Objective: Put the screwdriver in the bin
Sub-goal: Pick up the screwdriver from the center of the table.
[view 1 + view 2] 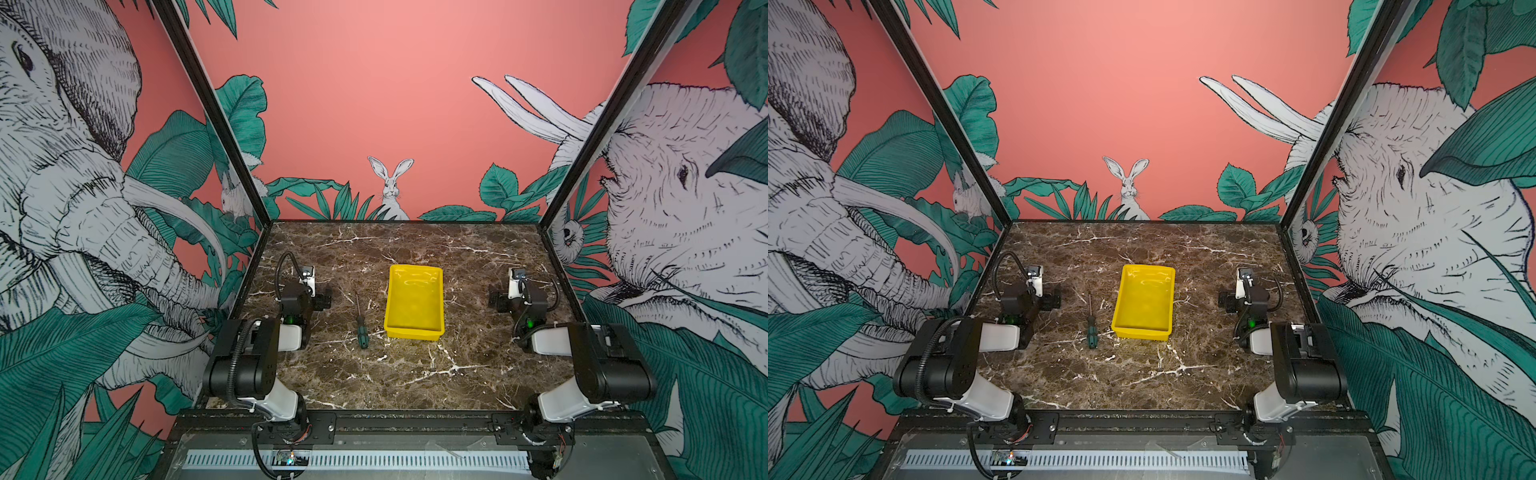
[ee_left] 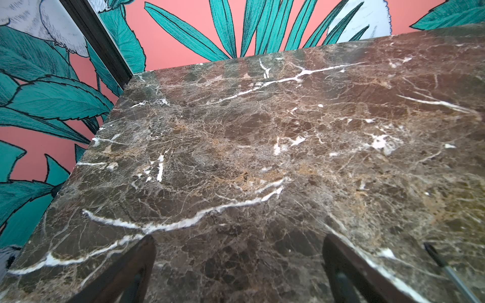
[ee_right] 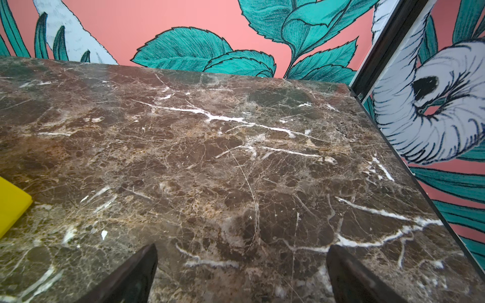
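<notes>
Both sets of fingers spread wide, gripping nothing: left gripper (image 2: 238, 238) and right gripper (image 3: 242, 248) sit low over the brown marble tabletop (image 1: 395, 374). Small screwdriver (image 1: 361, 328) with green-black handle lies flat on the marble, between left gripper and shallow yellow plastic bin (image 1: 413, 332), just beside it.

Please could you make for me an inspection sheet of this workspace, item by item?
Surface: dark marble table, no spill seen.
Job's things: screwdriver lies flat beside the yellow bin, apart from it, handle toward the robot; bin holds nothing.
Clutter: nothing seen.
Grippers: left gripper and right gripper open, fingers holding nothing.
Cables: black cables run along both arms, none across the work area.
Surroundings: pink jungle-print walls, black frame posts.
</notes>
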Motion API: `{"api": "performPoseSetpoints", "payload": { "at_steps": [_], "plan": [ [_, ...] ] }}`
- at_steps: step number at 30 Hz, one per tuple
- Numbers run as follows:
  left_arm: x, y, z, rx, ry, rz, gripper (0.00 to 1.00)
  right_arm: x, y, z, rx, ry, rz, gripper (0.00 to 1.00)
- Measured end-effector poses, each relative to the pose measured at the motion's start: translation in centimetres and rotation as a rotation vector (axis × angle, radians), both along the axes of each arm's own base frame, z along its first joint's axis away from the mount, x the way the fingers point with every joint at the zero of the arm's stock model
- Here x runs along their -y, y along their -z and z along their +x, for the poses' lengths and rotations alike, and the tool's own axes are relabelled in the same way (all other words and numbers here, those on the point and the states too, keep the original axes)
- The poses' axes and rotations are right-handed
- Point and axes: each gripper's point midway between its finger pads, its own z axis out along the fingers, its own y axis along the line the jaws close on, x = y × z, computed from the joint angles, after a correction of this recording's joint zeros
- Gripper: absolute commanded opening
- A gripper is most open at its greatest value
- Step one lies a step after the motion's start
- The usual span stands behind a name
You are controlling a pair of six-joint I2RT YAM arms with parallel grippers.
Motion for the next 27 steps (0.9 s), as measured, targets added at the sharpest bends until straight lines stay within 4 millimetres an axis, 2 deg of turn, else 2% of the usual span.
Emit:
{"api": "performPoseSetpoints", "payload": {
  "at_steps": [7,14,22,27],
  "plan": [
    [0.0,0.0,0.0,0.000,0.000,0.000,1.00,-0.1,0.2,-0.4,0.008,-0.006,0.000,0.99],
    [0.0,0.0,0.0,0.000,0.001,0.001,1.00,-1.2,0.4,-0.8,0.012,-0.073,-0.001,0.99],
    [0.1,0.0,0.0,0.002,0.002,0.004,1.00,-0.3,0.0,0.0,0.002,-0.024,-0.004,0.99],
    [-0.5,-0.3,0.0,-0.021,-0.031,0.016,1.00,-0.1,0.0,-0.9,0.007,-0.015,-0.003,0.99]
  ]
}}
